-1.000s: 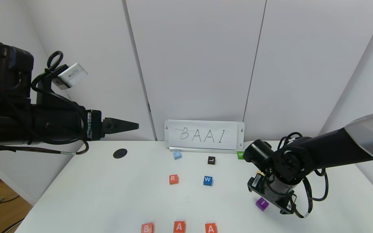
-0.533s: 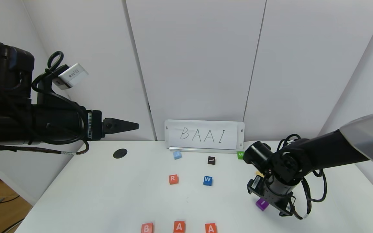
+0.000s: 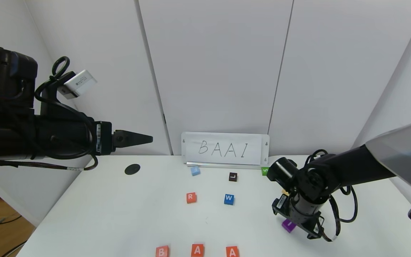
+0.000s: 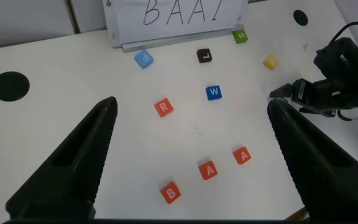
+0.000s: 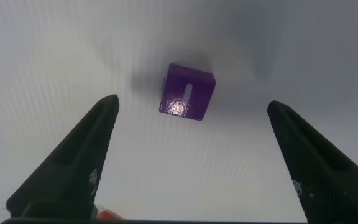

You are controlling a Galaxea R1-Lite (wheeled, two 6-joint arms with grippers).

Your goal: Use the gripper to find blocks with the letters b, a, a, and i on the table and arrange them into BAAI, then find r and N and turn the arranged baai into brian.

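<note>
- My right end effector (image 5: 191,162) hangs directly above the purple I block (image 3: 288,225), fingers spread wide on either side and grasping nothing; the right wrist view shows the block (image 5: 188,92) centred in the gap, which I judge is the alignment needed before a descent and pinch.
- The I block lies on the white desk (image 3: 120,210) toward the right, well apart from the row forming at the near edge.
- Three orange-red blocks, B (image 3: 162,251), A (image 3: 197,250) and A (image 3: 232,251), sit in a line at the near edge, evenly spaced, with bare desk to the right of the second A. That gap, in my judgement, is reserved for the I.
- The handwritten BAAI sign (image 3: 225,149) stands against the back wall as the spelling reference.
- The orange-red R block (image 3: 191,197) rests mid-desk, untouched, beside the blue W block (image 3: 229,199); the yellow N block (image 4: 270,62) shows fully only in the left wrist view, close to the right arm and the green S block (image 4: 240,36).
- My left end effector (image 4: 191,155) is parked high over the desk's left side, released and empty, out of the working arm's way.
</note>
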